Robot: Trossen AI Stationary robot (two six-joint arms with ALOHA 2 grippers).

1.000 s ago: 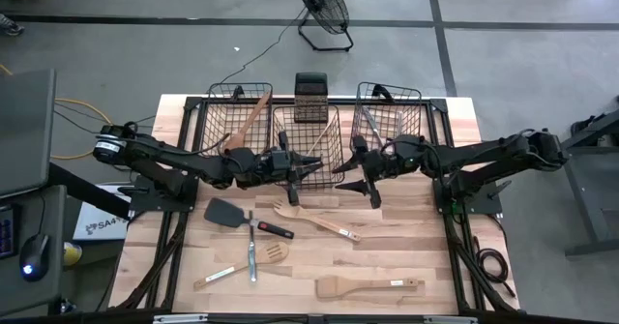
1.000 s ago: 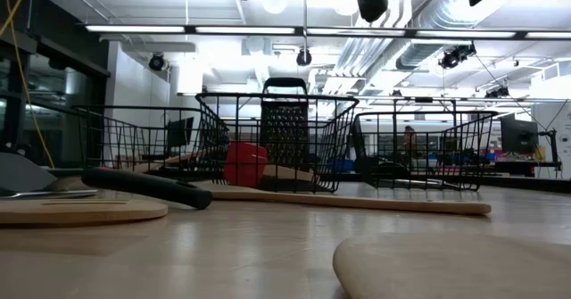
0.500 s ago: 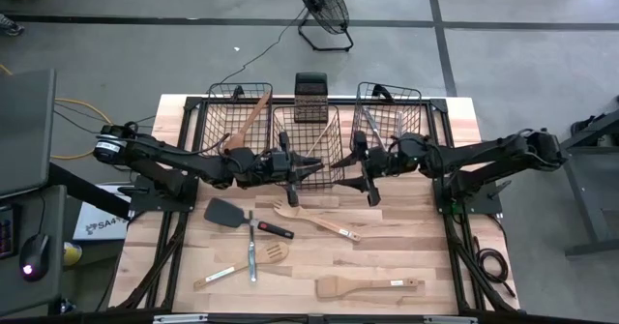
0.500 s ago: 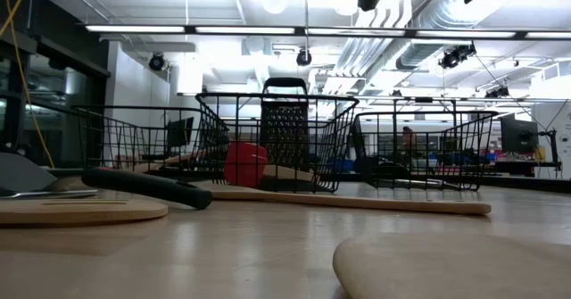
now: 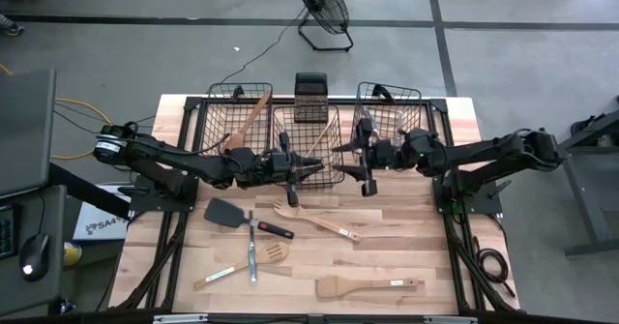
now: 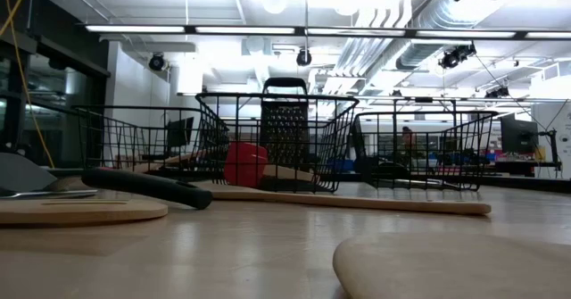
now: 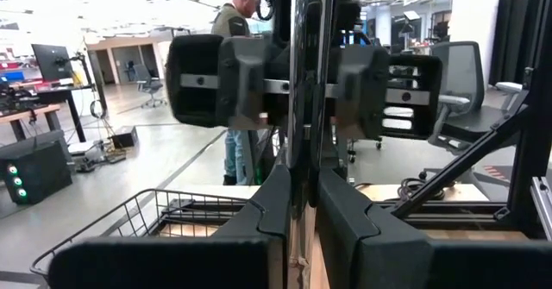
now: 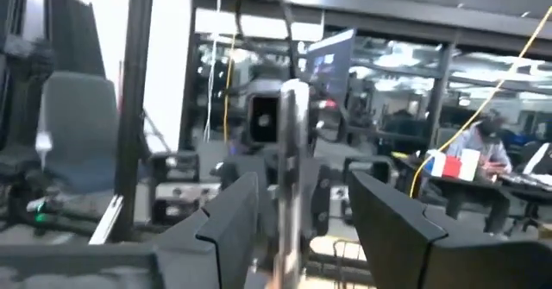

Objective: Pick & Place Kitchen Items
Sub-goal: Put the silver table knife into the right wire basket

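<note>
A silver metal utensil (image 8: 291, 177) stands upright between the open jaws of the right gripper (image 5: 362, 169), its lower end cut off from view. The left gripper (image 5: 293, 172) is closed on a thin upright piece that cannot be identified. Below both, wooden spatulas (image 5: 368, 287) and a black spatula (image 5: 223, 212) lie on the wooden table (image 5: 406, 251), before wire baskets (image 5: 389, 111).

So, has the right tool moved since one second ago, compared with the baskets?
Yes. In the high view the right tool has moved away from the table's front, toward the right basket, and now has a metal utensil between its open jaws.
</note>
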